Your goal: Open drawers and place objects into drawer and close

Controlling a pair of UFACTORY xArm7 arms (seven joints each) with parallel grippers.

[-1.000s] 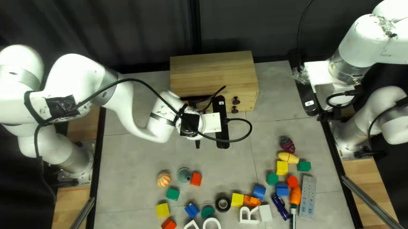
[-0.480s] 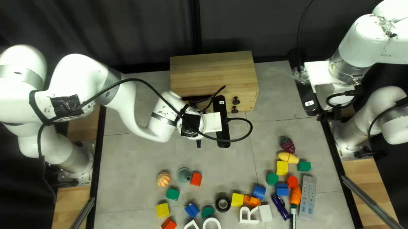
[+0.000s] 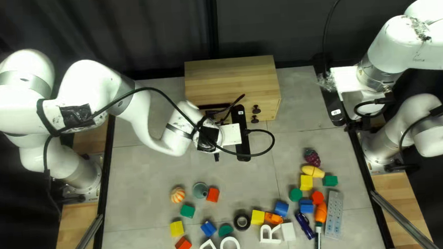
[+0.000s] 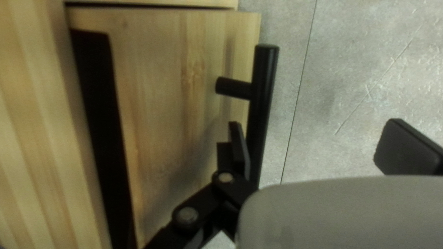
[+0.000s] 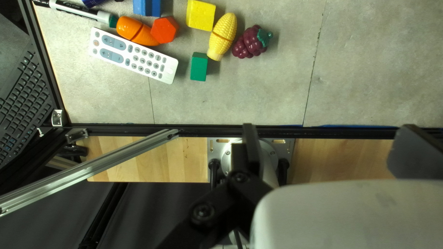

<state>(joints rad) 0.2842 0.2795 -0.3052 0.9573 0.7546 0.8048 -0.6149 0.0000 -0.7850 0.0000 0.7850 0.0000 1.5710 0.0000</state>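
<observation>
Left claw [image 4: 323, 147]: open, one finger between drawer front and handle, the other well apart on the outer side. Right claw [image 5: 333, 151]: open, nothing between its fingers.

Counter [image 3: 142, 182]: layout unchanged over the last second. Left arm [image 3: 81, 85], upper left of the top left view: big links have shifted slightly rightward, claw end almost where it was. Right arm [image 3: 397, 42], upper right: unmoved.

Cabinet [image 3: 231, 74], upper middle. Drawer front [image 4: 170, 83] looks a little out, dark gap beside it; not certain. Handle [image 4: 263, 101]: finger behind it, contact unclear.

Remote [image 3: 334, 215], lower right; yellow block [image 3: 176, 228], lower left: both waiting.

Judgement: early, opening stage. An outward pull next; finger could slip off.
</observation>
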